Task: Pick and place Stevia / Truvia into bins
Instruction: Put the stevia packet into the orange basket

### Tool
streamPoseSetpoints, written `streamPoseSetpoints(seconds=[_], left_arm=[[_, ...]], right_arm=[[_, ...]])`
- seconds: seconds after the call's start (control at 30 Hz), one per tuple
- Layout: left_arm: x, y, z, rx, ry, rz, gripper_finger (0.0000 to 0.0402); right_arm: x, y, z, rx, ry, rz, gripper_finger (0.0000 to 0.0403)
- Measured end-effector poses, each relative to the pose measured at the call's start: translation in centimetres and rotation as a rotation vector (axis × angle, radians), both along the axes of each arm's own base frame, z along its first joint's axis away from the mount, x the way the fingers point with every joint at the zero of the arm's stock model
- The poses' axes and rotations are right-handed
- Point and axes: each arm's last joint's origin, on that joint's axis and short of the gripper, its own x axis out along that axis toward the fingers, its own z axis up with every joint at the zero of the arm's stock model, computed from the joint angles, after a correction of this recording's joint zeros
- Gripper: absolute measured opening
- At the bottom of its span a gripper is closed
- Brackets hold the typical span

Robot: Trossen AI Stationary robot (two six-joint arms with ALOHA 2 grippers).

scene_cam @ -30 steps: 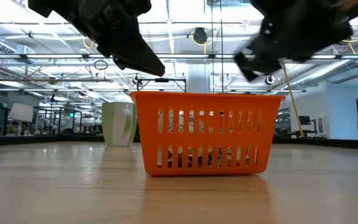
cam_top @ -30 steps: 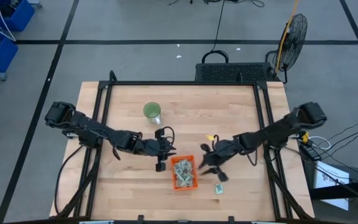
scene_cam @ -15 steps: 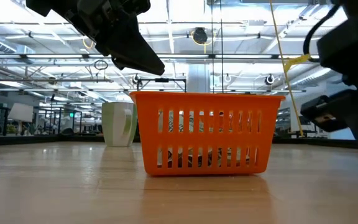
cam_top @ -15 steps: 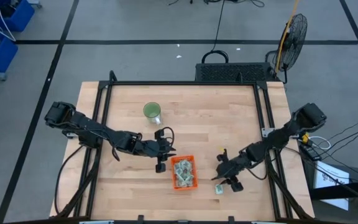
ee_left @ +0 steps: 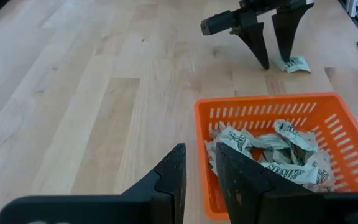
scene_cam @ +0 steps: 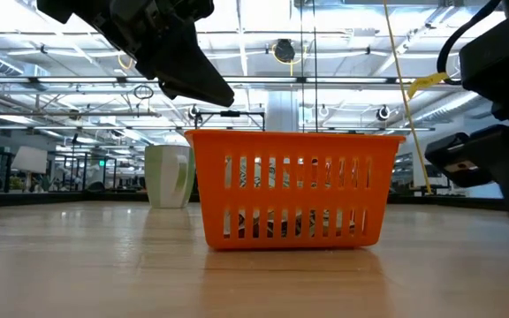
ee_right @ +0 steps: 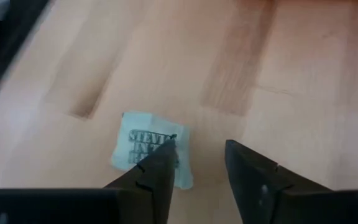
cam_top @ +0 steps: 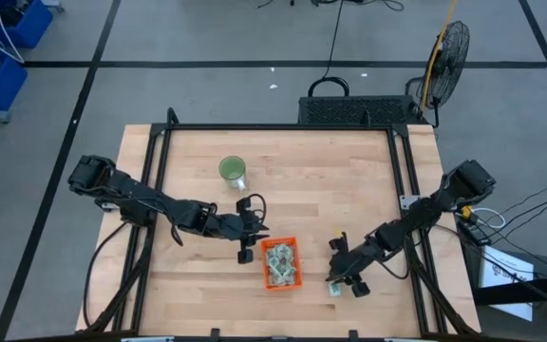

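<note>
An orange slatted basket [cam_top: 280, 265] stands on the table, with a heap of pale green and white sachets [ee_left: 266, 149] lying in it. One loose sachet [ee_right: 148, 149] lies flat on the wood to the basket's right [cam_top: 334, 289]. My right gripper [ee_right: 199, 146] is open and points down just over this sachet [ee_left: 294, 63], one fingertip [ee_right: 165, 148] at its edge. My left gripper [ee_left: 199, 155] hangs narrowly open beside the basket's left wall [cam_top: 245, 247], touching nothing. My right gripper comes at the loose sachet from above with its fingers apart. One fingertip [ee_right: 165, 148] stands over the sachet's edge [ee_right: 174, 140], the other over bare wood. I cannot tell whether the fingertip touches the paper. The sachet lies flat on the table.
A green cup [cam_top: 232, 170] stands upright toward the far left of the table, behind the basket [scene_cam: 168, 175]. Black frame rails [cam_top: 406, 180] run along the table's sides. Bare wood lies around the basket and along the near edge.
My right gripper has swung away from the basket's right side toward the table's near right, coming down over the loose sachet; most of the move came early, then it settled slightly. The sachet and the basket have stayed put.
</note>
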Motion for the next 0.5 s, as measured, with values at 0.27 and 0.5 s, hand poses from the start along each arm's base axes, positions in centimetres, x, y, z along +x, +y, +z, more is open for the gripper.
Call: streamPoseSetpoints(seconds=[0.27,0.5], left_arm=[[-0.1,0.0,-0.1,0.002,0.009,0.0,0.0093],[-0.1,0.0,-0.2,0.006,0.026,0.0,0.0093]], right_arm=[[0.4,0.2,-0.8,-0.038,-0.027,0.012,0.0065],[0.9,0.6,-0.9,-0.017,-0.097,0.087,0.0005]])
